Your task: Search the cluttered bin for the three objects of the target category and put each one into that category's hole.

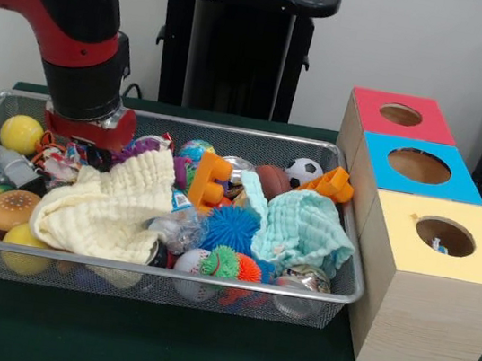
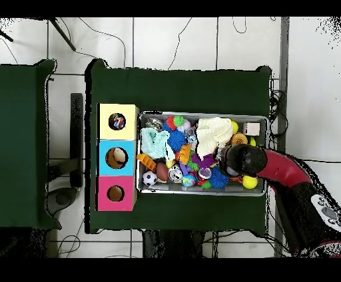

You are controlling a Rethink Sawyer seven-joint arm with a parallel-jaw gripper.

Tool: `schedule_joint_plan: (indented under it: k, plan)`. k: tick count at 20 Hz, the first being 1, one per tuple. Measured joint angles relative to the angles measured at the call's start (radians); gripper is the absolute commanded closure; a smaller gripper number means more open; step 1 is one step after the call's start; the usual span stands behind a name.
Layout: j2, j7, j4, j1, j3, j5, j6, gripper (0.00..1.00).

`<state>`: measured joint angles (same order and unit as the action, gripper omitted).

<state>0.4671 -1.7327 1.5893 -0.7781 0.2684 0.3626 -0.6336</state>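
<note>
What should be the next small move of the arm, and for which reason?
Probably a short straight lift. The gripper is sunk among the toys at one end of the wire mesh bin, and its fingers are hidden. Raising it would likely show whether it holds anything before travelling to the wooden boxes with holes.

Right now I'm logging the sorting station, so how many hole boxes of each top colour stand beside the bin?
Red-topped box: 1
Blue-topped box: 1
Yellow-topped box: 1
Total: 3 boxes, in a row touching one another, each with one round hole on top.
</note>
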Motion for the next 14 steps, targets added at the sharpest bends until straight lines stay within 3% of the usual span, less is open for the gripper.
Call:
schedule_joint_plan:
  k: [5,14]
  plan:
    - [0.005,0.000,-0.030,0.043,-0.028,-0.015,-0.038,1.00]
    - [0.003,0.000,-0.145,0.106,-0.070,-0.053,-0.202,1.00]
